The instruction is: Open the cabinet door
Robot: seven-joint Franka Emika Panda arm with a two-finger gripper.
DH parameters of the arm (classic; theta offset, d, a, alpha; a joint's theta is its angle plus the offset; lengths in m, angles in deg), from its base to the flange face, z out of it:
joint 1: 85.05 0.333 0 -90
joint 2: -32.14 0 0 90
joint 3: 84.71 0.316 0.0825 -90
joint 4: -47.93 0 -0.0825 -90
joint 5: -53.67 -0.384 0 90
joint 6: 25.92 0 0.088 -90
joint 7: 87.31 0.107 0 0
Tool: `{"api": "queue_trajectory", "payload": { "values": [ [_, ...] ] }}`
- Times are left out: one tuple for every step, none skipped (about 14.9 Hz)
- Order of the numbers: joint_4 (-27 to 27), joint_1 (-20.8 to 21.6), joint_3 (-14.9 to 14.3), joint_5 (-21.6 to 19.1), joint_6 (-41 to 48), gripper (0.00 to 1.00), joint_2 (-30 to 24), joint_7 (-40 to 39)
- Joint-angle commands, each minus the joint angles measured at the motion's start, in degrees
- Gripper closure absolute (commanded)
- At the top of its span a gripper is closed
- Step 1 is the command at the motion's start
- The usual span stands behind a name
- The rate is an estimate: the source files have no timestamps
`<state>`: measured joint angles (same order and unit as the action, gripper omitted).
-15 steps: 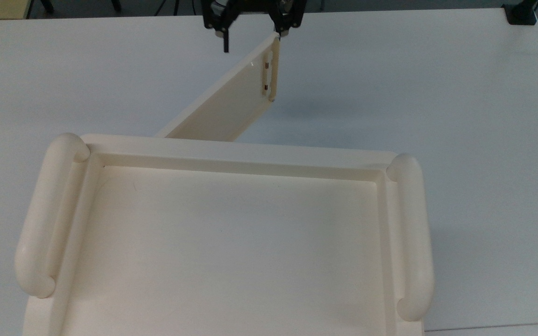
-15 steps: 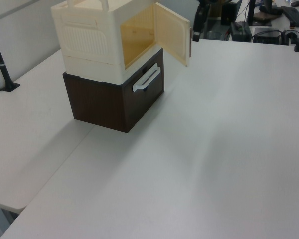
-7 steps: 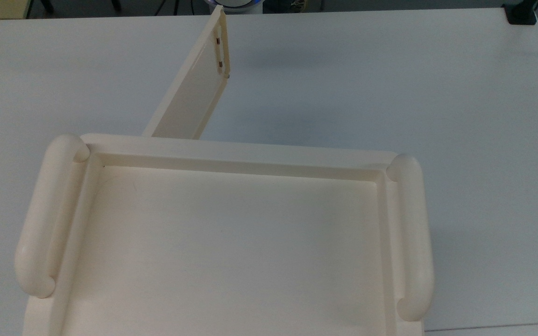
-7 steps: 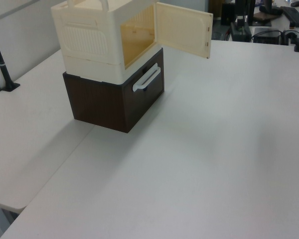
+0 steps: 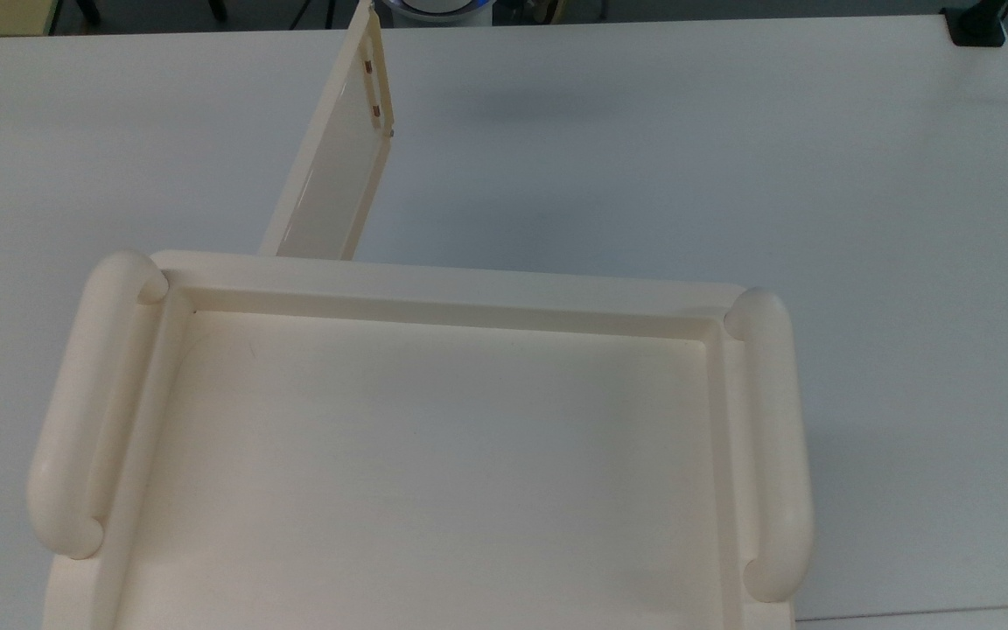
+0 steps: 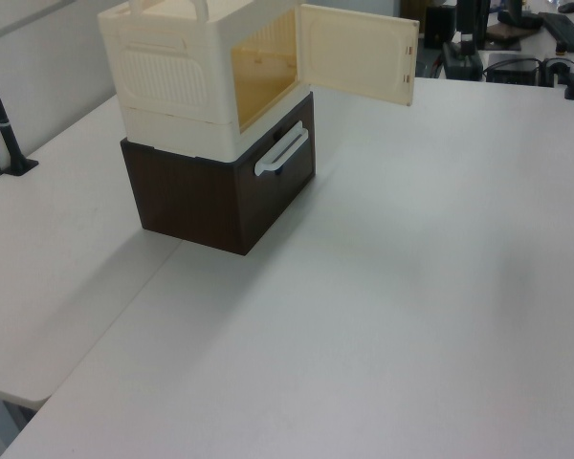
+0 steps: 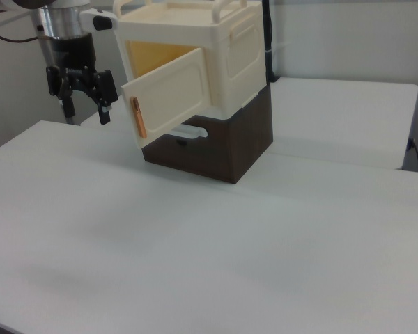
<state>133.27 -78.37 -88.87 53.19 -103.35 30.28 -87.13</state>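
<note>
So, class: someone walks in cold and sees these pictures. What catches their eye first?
The cream cabinet stacked on a dark brown box, in the left view's upper left. Its door stands swung wide, showing the yellowish inside. In the right view, the hand hangs open just to the door's left, not touching it.

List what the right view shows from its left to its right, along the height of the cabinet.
Gripper → cabinet door, swung open → cream cabinet → far table.
</note>
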Motion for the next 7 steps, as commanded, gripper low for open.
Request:
{"api": "queue_trajectory", "payload": {
  "values": [
    [2.47, -1.05, 0.39, -1.27, -1.48, 0.0, -1.31, -1.59],
    [2.38, -1.05, 0.04, -1.27, -2.1, 0.0, -1.39, -2.37],
    [2.3, -1.05, -0.23, -1.27, -2.36, 0.0, -1.31, -3.34],
    [2.29, -1.05, -0.58, -1.27, -2.63, 0.0, -1.31, -4.04],
    [2.38, -1.05, -0.58, -1.19, -3.67, 0.0, -1.05, -4.14],
    [2.38, -1.05, -0.58, -1.18, -4.64, 0.0, -0.96, -3.97],
    [2.38, -1.05, -0.58, -1.27, -5.43, 0.0, -0.78, -3.35]
  ]
}}
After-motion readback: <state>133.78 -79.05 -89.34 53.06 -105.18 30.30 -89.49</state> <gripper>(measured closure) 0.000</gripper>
